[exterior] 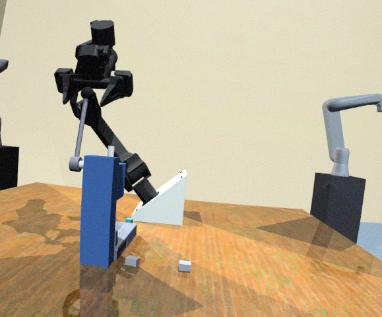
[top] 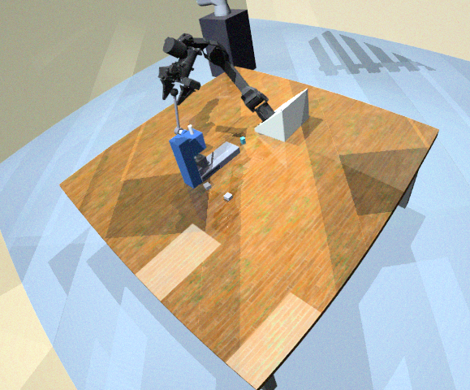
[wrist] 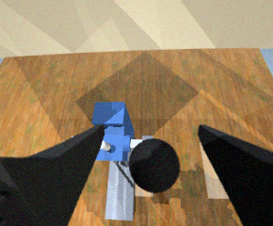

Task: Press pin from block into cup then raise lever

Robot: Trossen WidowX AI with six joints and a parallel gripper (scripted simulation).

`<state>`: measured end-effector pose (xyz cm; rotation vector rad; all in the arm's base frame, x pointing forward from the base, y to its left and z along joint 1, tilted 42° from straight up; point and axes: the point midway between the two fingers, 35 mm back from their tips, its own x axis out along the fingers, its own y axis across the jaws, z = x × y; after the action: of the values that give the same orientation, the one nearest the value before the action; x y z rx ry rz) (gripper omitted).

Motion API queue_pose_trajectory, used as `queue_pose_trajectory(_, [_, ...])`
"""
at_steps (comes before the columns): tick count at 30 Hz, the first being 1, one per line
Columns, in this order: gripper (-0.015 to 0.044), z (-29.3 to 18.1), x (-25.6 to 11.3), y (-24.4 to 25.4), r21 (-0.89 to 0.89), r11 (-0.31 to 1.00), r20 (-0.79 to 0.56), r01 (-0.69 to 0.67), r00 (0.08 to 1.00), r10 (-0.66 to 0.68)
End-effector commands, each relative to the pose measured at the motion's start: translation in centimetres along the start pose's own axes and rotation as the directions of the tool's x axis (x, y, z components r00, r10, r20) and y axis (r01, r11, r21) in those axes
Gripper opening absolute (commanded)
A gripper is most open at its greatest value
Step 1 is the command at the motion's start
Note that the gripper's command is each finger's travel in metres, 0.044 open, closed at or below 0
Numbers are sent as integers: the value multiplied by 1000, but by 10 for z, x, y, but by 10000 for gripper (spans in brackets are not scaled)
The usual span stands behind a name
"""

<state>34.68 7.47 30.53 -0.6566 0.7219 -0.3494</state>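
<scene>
Top view: the jaws (top: 171,101) (exterior: 83,104) stand wide open around the round black knob (top: 174,92) (exterior: 87,92) (wrist: 154,165) of the lever (top: 177,110) (exterior: 81,131), gripping nothing. The wrist view shows a gap on either side of the knob. The lever points up, leaning slightly, from its pivot beside the top of the blue press (top: 187,161) (exterior: 97,211) (wrist: 109,113). The press stands toward the left corner of the table (top: 268,235) (exterior: 252,252) (wrist: 174,71), in from the edge that joins it to the far corner.

A dark grey piece (top: 201,160) sits on the grey press bed (top: 226,152) (exterior: 127,232) (wrist: 120,198), close to the column. It looks like the block, but its pin and how it lines up with the punch are too small to tell.

A small teal cube (top: 242,140) (exterior: 128,220) lies just beyond the bed's outer end. Two small grey blocks, one nearer (top: 207,185) (exterior: 132,261) and one farther (top: 227,196) (exterior: 185,266) from the press foot, rest on the table. The arm's white wedge base (top: 285,121) (exterior: 167,211) stands in from the edge between the far and right corners.
</scene>
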Motion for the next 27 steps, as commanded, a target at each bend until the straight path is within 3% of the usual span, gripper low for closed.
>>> queue_pose_trajectory(1, [440,-1,0,0,1,1000,-3,1,1000,-1])
queue_pose_trajectory(9, [440,-1,-2,0,-2,1000,-3,1,1000,-1])
queue_pose_trajectory(16, [440,-1,-81,2,-124,992,10,1,1000,1])
queue_pose_trajectory(22, [440,-1,-85,2,-128,992,18,0,1000,3])
queue_pose_trajectory(27, [440,-5,-116,4,-133,991,117,-35,992,50])
